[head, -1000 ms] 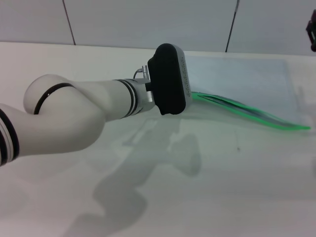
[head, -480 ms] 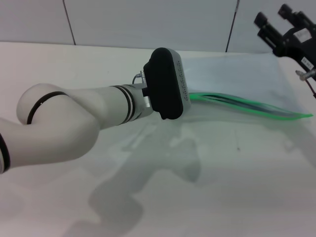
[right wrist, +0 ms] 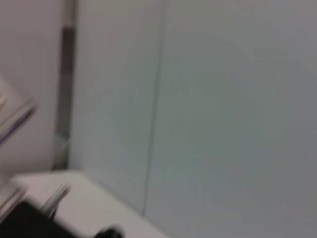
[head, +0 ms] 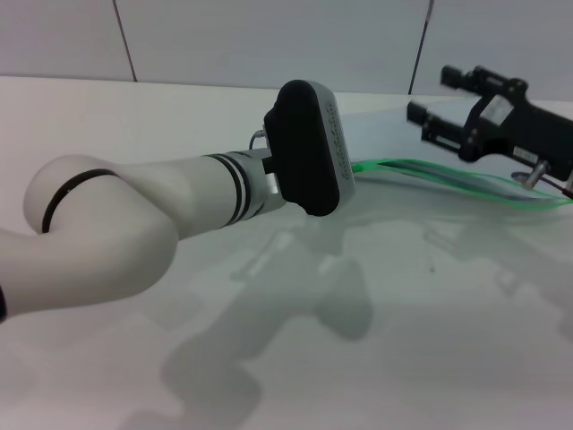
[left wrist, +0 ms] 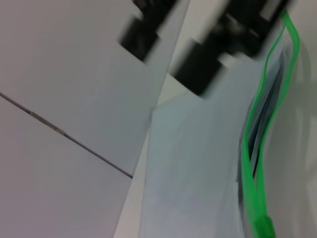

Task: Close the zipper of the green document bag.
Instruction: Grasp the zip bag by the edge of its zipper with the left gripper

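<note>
On the white table (head: 430,340), the bag (head: 394,134) lies at the far side with its green edge lifted, its pale sheet stretching back toward the wall (head: 269,36). Along the bag's near edge runs the zipper (head: 430,173) — a bright green strip, and it is not closed, because two green lines bow apart with a dark gap between them. From the left wrist camera that same gap shows plainly, the two green edges splitting away from each other and meeting again at a thicker green piece, the slider (left wrist: 264,227), at one end.

Over on the left, the left gripper (head: 345,166) sits at the near end of the zipper, reaching in from the white arm. Its black wrist housing blocks the fingers, so I cannot tell whether they are spread or pinched on anything.

Now the right gripper (head: 439,103) — it hangs above the far stretch of the bag, just beyond the green strip and well clear of the left gripper. Its two black fingers (head: 434,130) point toward the left gripper with a clear gap between them, nothing held. From the left wrist camera those fingers show as dark blurred blocks above the bag's far end.
</note>
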`<state>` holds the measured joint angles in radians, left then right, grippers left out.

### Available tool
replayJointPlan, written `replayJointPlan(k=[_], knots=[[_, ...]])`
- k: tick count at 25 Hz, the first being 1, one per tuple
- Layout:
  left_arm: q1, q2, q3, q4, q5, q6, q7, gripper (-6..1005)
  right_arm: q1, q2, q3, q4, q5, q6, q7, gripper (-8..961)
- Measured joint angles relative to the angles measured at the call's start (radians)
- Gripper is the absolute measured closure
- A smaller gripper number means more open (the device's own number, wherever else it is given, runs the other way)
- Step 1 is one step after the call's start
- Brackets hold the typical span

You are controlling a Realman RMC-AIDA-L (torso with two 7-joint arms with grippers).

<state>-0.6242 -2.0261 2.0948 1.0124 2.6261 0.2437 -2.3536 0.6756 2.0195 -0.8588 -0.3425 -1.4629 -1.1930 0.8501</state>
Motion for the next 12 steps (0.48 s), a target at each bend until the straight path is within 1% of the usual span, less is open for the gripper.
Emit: replayJointPlan(k=[5,8,12], knots=[[0.019,0.002,-0.002,0.041,-0.001,0.002,-0.003,943,-0.022,0.01,0.0,-0.093,-0.128,-0.011,0.009,246],[0.03,0.005,-0.004,0.065,-0.002,0.003,-0.003,942,-0.027,0.014,-0.001,-0.129,-0.172,-0.012,0.0,247],[0.033,0.005,-0.013,0.076,-0.013,0.005,-0.003,942,-0.03,0.015,-0.003,-0.146,-0.19,-0.013,-0.039,248]])
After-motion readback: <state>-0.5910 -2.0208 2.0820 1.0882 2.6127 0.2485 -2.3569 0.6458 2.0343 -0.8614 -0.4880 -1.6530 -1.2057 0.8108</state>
